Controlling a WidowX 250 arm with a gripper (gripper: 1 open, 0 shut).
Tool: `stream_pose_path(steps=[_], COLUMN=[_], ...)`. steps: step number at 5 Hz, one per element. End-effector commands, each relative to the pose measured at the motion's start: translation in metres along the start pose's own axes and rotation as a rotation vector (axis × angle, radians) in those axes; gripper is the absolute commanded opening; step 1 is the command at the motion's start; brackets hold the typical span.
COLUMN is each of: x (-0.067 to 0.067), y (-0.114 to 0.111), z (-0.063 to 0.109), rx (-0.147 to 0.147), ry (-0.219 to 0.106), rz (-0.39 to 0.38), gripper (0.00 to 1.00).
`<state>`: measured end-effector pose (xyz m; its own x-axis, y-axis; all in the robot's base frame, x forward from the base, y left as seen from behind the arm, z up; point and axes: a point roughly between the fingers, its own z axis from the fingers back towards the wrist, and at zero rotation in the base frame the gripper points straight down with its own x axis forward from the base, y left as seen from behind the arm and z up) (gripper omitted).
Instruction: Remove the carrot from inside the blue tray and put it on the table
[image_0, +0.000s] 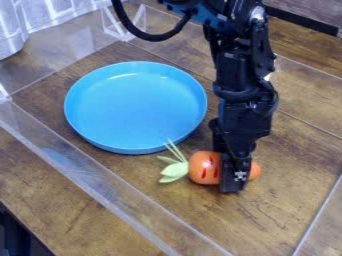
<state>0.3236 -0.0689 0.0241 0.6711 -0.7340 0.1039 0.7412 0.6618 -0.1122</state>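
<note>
The carrot (202, 168) lies on the table (80, 205), just outside the front right rim of the blue tray (83, 122). Its pale leaves (171, 171) point left toward the tray. My gripper (237, 177) points straight down onto the carrot's right part, with orange showing on either side of its dark front finger. The jaws stand closed against the carrot, which rests on the wood. Nothing lies inside the tray.
A glossy clear sheet covers the planks, and its raised edge (80, 165) runs diagonally across the front left. A pale object (11, 35) sits at the far left corner. The black arm (238, 60) and its cable rise behind the tray's right side.
</note>
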Motion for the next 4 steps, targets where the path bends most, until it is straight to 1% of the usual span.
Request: stream_pose_path(steps=[1,2,3,4], x=[0.0035,0.0042,0.0054,0.0056], y=[0.0077,0.0094,0.0109,0.0123], z=[0.0111,0.0106,0.0109,0.0102], rx=[0.023,0.023,0.022,0.021], ry=[-0.037,-0.039,-0.046,-0.048], rz=[0.008,0.008,0.006,0.007], gripper=[1.0,0.0,1.0,0.0])
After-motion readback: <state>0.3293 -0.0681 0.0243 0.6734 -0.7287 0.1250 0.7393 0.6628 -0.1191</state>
